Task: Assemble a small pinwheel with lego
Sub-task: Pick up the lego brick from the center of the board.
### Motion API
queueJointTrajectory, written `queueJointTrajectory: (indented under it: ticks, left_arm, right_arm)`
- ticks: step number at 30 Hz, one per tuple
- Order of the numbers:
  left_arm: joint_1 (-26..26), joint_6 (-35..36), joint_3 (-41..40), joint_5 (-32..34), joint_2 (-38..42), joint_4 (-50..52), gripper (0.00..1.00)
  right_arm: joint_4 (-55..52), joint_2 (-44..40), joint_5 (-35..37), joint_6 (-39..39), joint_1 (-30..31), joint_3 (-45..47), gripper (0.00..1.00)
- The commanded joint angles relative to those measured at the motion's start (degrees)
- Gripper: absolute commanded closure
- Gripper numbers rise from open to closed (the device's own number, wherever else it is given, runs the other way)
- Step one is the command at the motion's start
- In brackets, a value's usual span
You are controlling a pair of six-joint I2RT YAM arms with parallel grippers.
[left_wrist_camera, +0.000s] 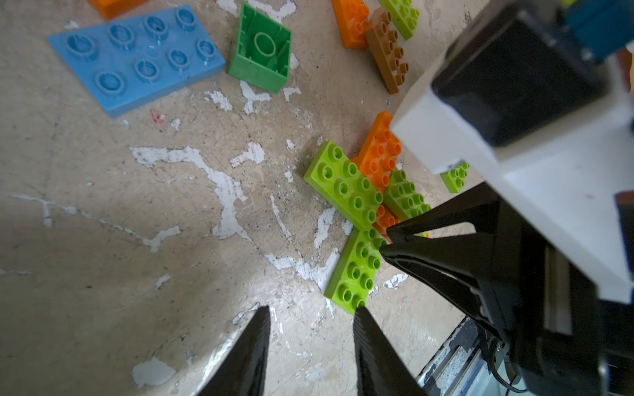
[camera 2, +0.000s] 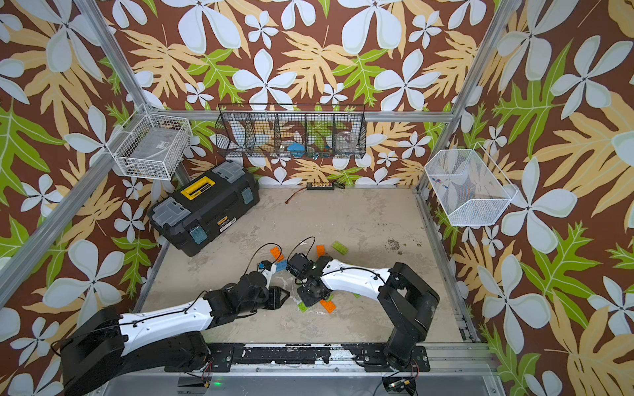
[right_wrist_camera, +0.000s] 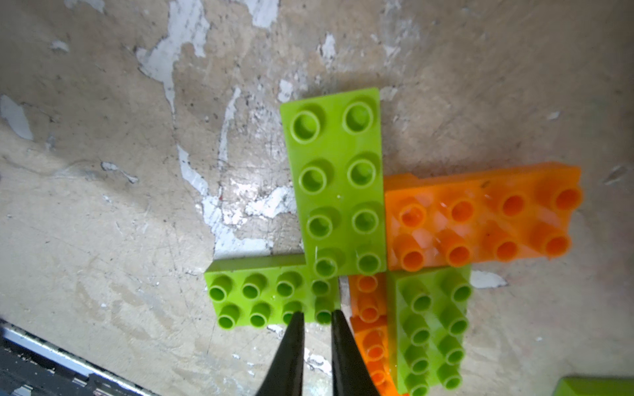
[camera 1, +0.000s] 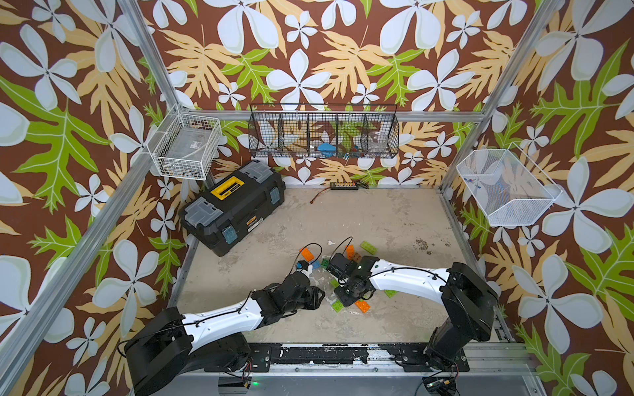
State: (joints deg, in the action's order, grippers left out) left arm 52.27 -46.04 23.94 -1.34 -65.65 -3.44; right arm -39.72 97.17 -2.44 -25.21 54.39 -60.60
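**Right jaws on a pinwheel blade, left jaws free beside it**

You had the pinwheel [right_wrist_camera: 343, 178] lying flat on the surface [right_wrist_camera: 103, 205], with lime and orange blades crossing at its middle. Your right jaws were drawn nearly together at an end stud of the lime brick [right_wrist_camera: 260, 291], close to the pinwheel's middle. I could not tell whether they pinched that stud or only pressed on it. Your left jaws stood parted and empty just beside that blade's outer end, bracing nothing. The blue brick [left_wrist_camera: 137, 58] and the upturned green square [left_wrist_camera: 260, 51] lay well apart from the pinwheel. As I judge it, a push from there could have skated the whole pinwheel across the surface. An off-centre press could have tipped that blade or popped it loose from its neighbours.
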Motion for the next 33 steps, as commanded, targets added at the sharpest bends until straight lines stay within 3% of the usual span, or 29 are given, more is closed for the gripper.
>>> queueJointTrajectory:
  ticks: [1,21,33]
  left_arm:
    - [0.02,0.51,0.41,0.29,-0.18,0.13,0.57]
    - [-0.02,0.69,0.32,0.56,-0.02,0.10,0.57]
    - [-0.01,0.69,0.14,0.73,0.30,0.31,0.57]
  right_arm:
    - [-0.37,0.37,0.61,0.25,0.10,0.30,0.81]
    - [0.09,2.95,1.67,-2.09,0.10,-0.37,0.79]
    - [-0.42,3.74,1.59,-2.58,0.10,0.24,0.86]
